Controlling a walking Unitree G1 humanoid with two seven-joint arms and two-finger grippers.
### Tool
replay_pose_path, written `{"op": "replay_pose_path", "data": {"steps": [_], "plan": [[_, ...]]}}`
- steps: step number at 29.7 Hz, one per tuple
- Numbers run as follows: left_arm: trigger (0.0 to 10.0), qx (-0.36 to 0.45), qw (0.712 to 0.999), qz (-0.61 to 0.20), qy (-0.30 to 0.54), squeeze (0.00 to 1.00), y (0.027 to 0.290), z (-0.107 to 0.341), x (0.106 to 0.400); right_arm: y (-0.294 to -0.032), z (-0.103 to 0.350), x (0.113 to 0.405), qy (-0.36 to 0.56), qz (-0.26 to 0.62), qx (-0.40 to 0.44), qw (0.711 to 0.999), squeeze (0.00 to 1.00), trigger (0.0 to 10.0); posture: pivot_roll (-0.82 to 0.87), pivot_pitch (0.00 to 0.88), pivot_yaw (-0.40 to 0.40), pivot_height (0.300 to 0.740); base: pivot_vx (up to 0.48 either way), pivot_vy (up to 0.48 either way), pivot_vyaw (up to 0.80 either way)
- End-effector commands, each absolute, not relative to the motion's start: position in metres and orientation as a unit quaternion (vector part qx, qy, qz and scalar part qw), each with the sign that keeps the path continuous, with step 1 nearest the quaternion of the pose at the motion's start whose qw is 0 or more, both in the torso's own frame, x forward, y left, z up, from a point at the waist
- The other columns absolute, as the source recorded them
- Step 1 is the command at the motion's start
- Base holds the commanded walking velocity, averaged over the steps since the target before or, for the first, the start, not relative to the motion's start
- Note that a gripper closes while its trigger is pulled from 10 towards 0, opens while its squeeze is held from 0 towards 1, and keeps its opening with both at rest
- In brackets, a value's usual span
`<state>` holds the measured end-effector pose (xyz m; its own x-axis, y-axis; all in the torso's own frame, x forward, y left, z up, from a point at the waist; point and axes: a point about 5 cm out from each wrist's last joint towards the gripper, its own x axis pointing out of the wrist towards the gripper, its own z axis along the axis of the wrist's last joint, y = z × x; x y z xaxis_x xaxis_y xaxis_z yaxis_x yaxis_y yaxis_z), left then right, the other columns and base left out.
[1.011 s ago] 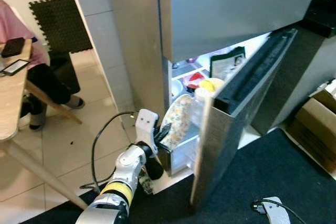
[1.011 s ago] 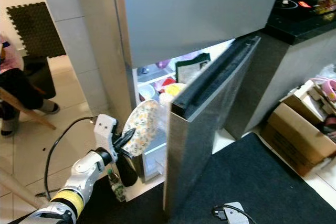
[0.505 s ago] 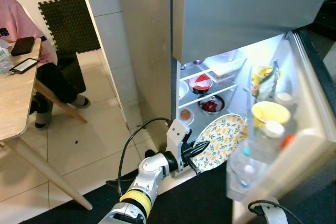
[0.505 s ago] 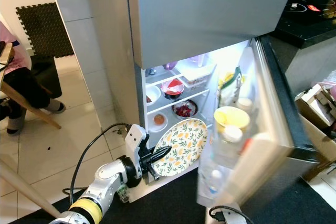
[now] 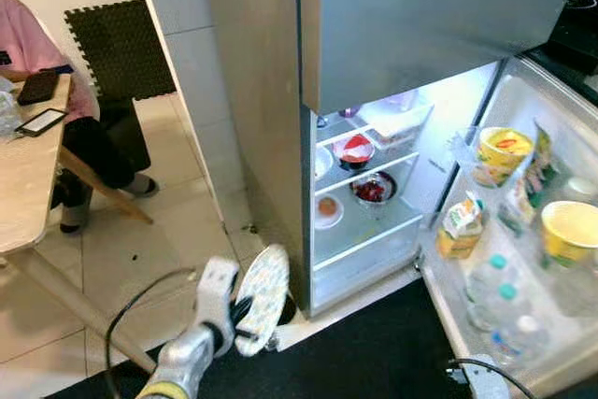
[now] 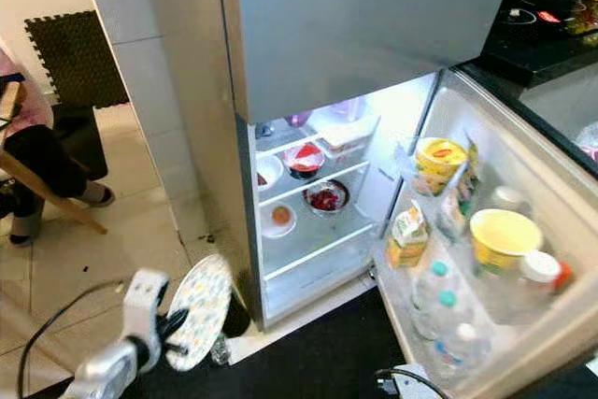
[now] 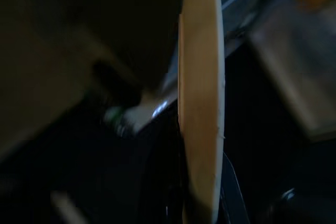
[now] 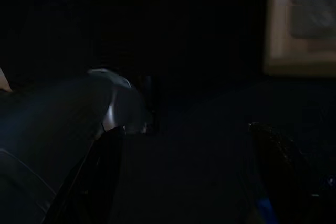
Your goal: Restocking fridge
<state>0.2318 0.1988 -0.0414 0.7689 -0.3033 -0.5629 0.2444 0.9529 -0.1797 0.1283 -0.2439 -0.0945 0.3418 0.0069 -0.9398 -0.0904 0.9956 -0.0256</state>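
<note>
Gripping a floral plate (image 5: 263, 298) by its rim, the left pincer (image 5: 239, 315) holds it on edge low in front of the robot, just outside the left corner of the fridge (image 5: 280, 137) and above the tiled floor (image 5: 168, 249); the wrist view shows the plate edge-on between the black fingers. The right arm hangs idle, and I cannot tell how its pincer stands.

Beyond the plate, the lower compartment stands open and lit. Its shelves carry a bowl with a red lid (image 5: 354, 149), a bowl of dark red food (image 5: 372, 190) and a small dish (image 5: 328, 209). The lowest shelf (image 5: 369, 231) looks bare. The door (image 5: 523, 259), swung wide to the right, holds bottles, a carton and yellow tubs.

Judging by this, the plate is mid-carry and not yet stocked. The next move calls for drawing it back toward me, down and left, away from the fridge, before tilting it flat and sliding it onto the free lower shelf.

Farthest off, a person sits at a wooden bench (image 5: 23, 193).
</note>
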Motion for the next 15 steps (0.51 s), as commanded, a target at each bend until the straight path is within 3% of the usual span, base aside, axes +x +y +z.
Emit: {"op": "replay_pose_path", "data": {"steps": [1, 6, 8, 15], "plan": [[10.0, -0.046, 0.940, -0.123, 0.316, 0.00, 0.209, -0.043, 0.228, -0.243, -0.093, 0.133, 0.563, 0.030, -0.039, 0.825, 0.00, 10.0, -0.03, 0.011, 0.020, 0.740, 0.000, 0.000, 0.00], [10.0, -0.048, 0.918, -0.034, 0.393, 0.00, 0.227, -0.069, 0.186, -0.240, -0.093, 0.134, 0.563, 0.037, -0.042, 0.825, 0.00, 10.0, -0.03, 0.009, 0.017, 0.740, 0.000, 0.000, 0.00], [10.0, -0.051, 0.915, -0.024, 0.399, 0.00, 0.229, -0.071, 0.182, -0.239, -0.093, 0.135, 0.563, 0.039, -0.043, 0.824, 0.00, 10.0, -0.03, 0.009, 0.017, 0.740, 0.000, 0.000, 0.00], [10.0, -0.066, 0.878, 0.079, 0.468, 0.00, 0.248, -0.090, 0.132, -0.237, -0.095, 0.132, 0.565, 0.044, -0.043, 0.823, 0.00, 10.0, -0.03, 0.004, 0.019, 0.740, 0.000, 0.000, -0.80]]}}
